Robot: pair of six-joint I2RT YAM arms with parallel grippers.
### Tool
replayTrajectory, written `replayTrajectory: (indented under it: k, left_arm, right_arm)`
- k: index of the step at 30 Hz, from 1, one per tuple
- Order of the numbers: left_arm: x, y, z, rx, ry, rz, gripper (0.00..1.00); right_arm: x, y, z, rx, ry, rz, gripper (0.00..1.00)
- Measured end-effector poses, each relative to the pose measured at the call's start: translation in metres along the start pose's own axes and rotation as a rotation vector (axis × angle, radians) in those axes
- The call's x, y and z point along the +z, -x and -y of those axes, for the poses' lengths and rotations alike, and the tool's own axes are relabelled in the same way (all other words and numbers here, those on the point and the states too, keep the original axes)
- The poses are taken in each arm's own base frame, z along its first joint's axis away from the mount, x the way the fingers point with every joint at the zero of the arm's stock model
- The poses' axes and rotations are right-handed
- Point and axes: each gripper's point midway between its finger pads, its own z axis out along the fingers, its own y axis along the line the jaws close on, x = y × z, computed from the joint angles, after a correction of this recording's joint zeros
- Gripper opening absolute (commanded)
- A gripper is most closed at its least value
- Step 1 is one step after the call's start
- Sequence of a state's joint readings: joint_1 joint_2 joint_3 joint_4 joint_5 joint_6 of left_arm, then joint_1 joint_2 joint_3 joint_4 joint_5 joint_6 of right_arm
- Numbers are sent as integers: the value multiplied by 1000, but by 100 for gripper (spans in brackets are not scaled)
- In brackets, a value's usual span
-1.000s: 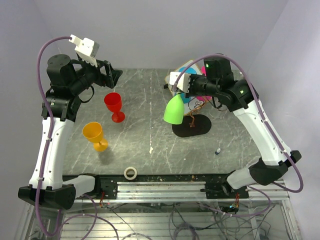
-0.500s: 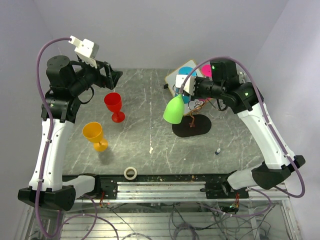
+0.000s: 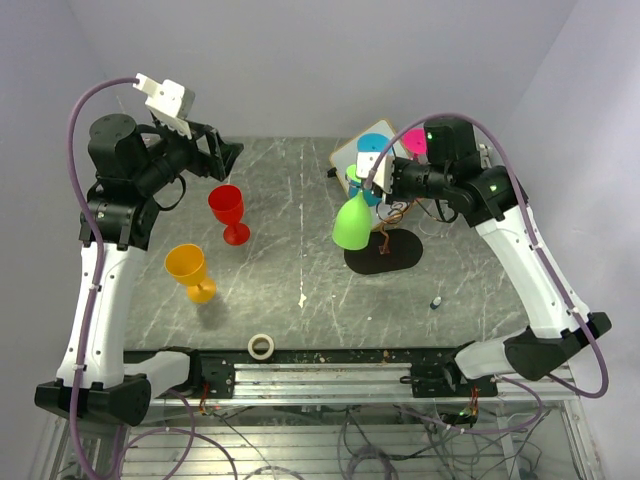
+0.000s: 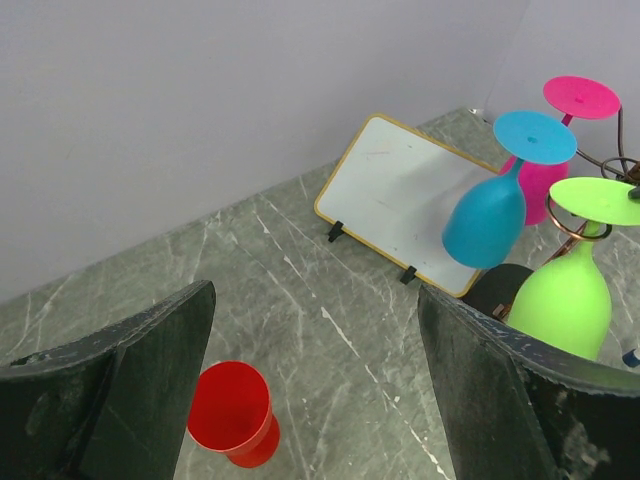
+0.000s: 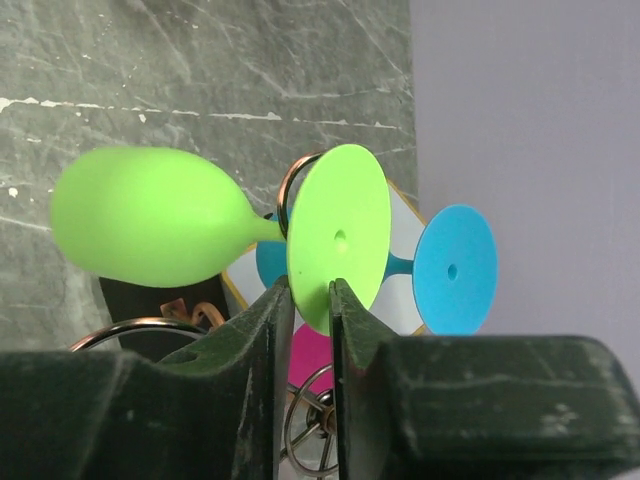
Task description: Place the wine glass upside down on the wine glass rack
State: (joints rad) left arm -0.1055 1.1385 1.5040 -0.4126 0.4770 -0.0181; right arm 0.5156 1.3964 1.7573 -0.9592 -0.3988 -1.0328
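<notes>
Right gripper [image 5: 310, 296] jaws just eased round wine glass [image 5: 150, 230] foot, maybe released; glass hangs inverted on wine glass rack [image 3: 396, 256]; left gripper [image 4: 315, 390] jaws spread.

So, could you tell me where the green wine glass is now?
In the top view the green wine glass hangs upside down on the wine glass rack, right of the table centre, beside the blue glass.

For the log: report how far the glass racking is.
Done: blue glass and pink glass hang inverted on the rack. In hand: green glass stem sits in a rack ring, right gripper straddling its foot, grip unclear. Left: red glass and orange glass stand upright.
</notes>
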Motion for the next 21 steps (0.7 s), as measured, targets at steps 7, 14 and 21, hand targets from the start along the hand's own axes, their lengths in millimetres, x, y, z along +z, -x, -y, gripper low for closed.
replayTrajectory:
  k: [7, 14, 21]
  left_arm:
    - [1, -4, -1, -4, 0, -9, 93]
    - [2, -7, -1, -3, 0, -15, 93]
    - [3, -16, -3, 5, 0, -33, 93]
  right_arm:
    - [-1, 0, -4, 5, 14, 20, 29]
    - [0, 1, -5, -1, 20, 25, 39]
    - [-13, -10, 3, 6, -16, 0, 51]
